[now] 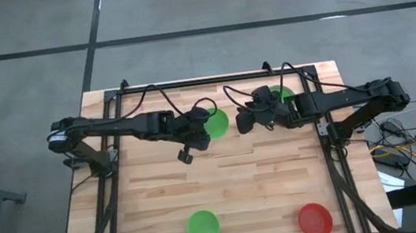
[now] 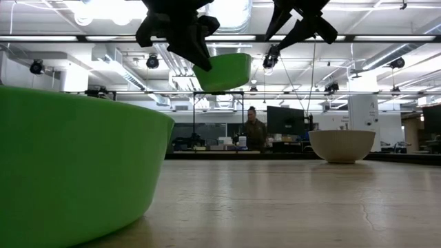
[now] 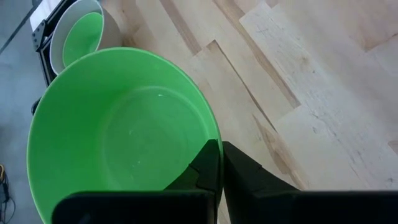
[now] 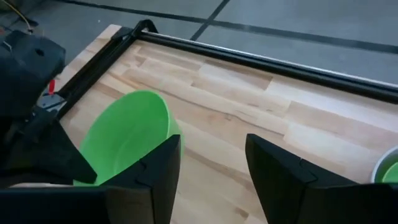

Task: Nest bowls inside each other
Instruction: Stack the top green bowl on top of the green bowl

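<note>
Looming largest in the level view across the table, a bright green round plastic bowl (image 2: 69, 165) sat on the pale wooden tabletop (image 1: 246, 167) near its front edge; from above, the same bowl (image 1: 202, 227) lay just left of the middle of that edge. A small red round plastic bowl (image 1: 315, 219) stood toward the front right corner, well apart from it.

Over the rear half of the table, the left gripper (image 3: 221, 174) held a second bright green plastic bowl (image 1: 215, 122) clear of the wood, its dark fingers (image 3: 245, 183) pressed together on the bowl's rim. In the low view this lifted bowl (image 2: 224, 71) hung tilted beneath the arm, well above the surface.

The right gripper (image 4: 211, 171) hovered just beside it, toward the rear right of the table, with its two dark fingers (image 4: 280, 177) standing partly open and nothing between them. Under the right arm, near the rear edge, a pale grey-white round bowl (image 2: 342, 145) rested upright on the wood, and the left wrist camera showed a third green bowl (image 3: 83, 38) nested inside it. From overhead only a sliver of that green bowl (image 1: 283, 93) was visible behind the arm.

A person (image 2: 255, 131) stood in the room far beyond the table.
</note>
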You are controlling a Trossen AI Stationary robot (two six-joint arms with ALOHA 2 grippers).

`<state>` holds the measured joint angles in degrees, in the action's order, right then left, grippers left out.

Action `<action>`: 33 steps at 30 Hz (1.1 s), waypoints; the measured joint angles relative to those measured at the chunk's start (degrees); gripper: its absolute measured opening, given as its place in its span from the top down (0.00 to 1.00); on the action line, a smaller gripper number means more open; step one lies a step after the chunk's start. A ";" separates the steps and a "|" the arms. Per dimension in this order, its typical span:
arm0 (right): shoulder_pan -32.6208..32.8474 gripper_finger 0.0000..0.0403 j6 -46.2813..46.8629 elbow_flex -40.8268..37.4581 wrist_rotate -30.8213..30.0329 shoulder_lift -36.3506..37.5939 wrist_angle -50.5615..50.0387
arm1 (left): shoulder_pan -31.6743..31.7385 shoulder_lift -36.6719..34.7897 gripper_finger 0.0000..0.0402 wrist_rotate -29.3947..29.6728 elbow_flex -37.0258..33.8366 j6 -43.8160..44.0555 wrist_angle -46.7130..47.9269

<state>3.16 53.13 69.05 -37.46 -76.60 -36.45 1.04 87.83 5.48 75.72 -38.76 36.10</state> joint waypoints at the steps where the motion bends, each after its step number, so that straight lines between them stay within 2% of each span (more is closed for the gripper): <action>1: 0.00 0.56 -0.06 0.06 -0.03 0.00 0.03 | -0.26 0.00 0.98 0.00 0.00 0.00 0.00; 7: 0.04 0.56 2.48 0.08 0.45 0.04 0.38 | -1.79 0.00 0.98 1.90 0.10 -0.03 -0.01; 11: -0.08 0.56 2.45 0.08 3.47 0.02 1.92 | -2.23 0.00 0.97 5.63 0.57 -0.07 -0.02; 15: -0.07 0.56 3.12 0.08 5.04 0.02 4.06 | -2.23 0.02 0.97 5.76 1.73 -0.03 -0.02; 24: -0.17 0.56 4.99 0.08 6.46 -0.28 8.13 | -2.29 0.02 0.97 5.50 5.46 6.85 0.60; 33: -0.22 0.57 5.02 0.08 6.52 -0.30 9.46 | -2.36 0.02 0.97 0.01 6.67 7.54 3.85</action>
<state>2.94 58.15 69.12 -30.94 -76.89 -26.99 -1.32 87.85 5.49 82.39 -31.23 39.94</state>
